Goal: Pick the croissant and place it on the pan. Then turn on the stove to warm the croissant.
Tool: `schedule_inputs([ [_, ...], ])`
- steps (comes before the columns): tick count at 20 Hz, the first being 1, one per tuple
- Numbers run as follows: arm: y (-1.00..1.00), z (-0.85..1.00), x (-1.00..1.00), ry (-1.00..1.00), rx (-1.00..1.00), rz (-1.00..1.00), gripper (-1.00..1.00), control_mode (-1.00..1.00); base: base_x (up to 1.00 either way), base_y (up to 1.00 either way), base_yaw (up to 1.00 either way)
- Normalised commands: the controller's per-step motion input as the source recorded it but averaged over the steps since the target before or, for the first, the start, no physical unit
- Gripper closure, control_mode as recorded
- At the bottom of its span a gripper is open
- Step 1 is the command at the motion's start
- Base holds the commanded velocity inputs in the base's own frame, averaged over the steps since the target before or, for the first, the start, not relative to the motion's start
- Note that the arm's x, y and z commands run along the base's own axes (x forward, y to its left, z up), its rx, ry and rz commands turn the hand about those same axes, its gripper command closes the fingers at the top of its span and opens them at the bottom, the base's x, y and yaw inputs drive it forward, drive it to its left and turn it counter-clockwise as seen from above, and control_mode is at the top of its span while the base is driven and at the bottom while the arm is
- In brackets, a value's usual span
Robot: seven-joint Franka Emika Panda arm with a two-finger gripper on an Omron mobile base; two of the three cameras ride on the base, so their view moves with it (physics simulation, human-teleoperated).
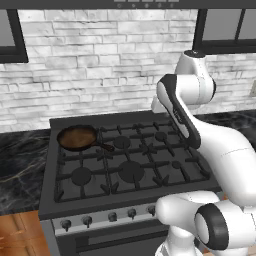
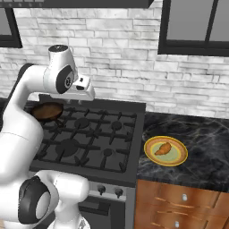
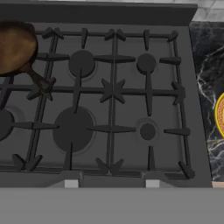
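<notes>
One golden, curved croissant (image 2: 162,149) lies on a round yellow plate (image 2: 177,161) on the dark marbled worktop (image 2: 201,134); one brown-lined round pan (image 1: 76,137) sits on the iron-grated stove (image 1: 130,165); tool (image 3: 109,183) tips apart, empty.

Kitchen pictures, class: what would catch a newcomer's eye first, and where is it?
The big white robot arm rises in the foreground over the wide dark stove. A brown pan sits on the stove's back left burner. On the black marble counter to the stove's right, a croissant lies on a yellow plate.
</notes>
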Motion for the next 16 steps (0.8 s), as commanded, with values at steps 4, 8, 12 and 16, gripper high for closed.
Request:
schedule_inputs([
  [4, -0.01, 0.00, 0.00, 0.00, 0.00, 0.00, -1.00, -1.00, 0.00, 0.00, 0.00],
  [8, -0.20, 0.00, 0.00, 0.00, 0.00, 0.00, -1.00, -1.00, 0.00, 0.00, 0.00],
  [12, -0.31, 0.00, 0.00, 0.00, 0.00, 0.00, -1.00, -1.00, 0.00, 0.00, 0.00],
  [16, -0.37, 0.00, 0.00, 0.00, 0.00, 0.00, -1.00, -1.00, 0.00, 0.00, 0.00],
])
